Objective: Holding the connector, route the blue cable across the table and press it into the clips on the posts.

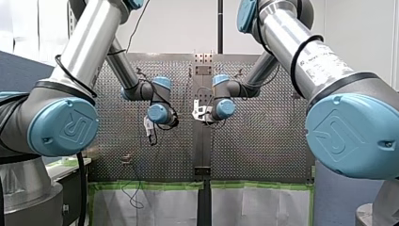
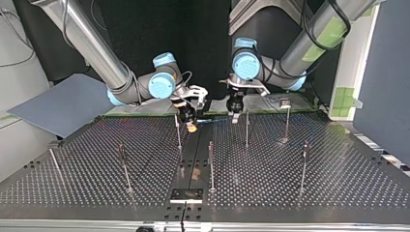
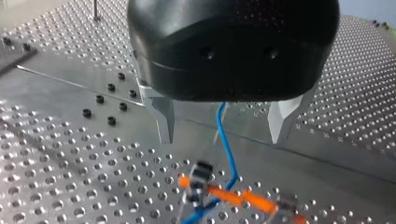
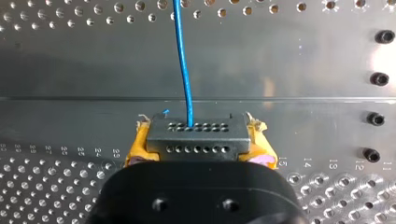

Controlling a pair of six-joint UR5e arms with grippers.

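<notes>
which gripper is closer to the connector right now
Right. My right gripper is shut on the connector, between its yellow pads. My left gripper is open beside it, only the blue cable running between its fingers.

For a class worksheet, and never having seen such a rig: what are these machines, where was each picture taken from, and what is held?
Two robot arms, my left arm and my right arm, work at a perforated table where thin posts stand. One camera looks from behind their shoulders, one faces them across the table, one rides on each wrist. My right claw is shut on a dark connector; a blue cable leads from it. My left claw is open, the cable passing between its fingers.
</notes>
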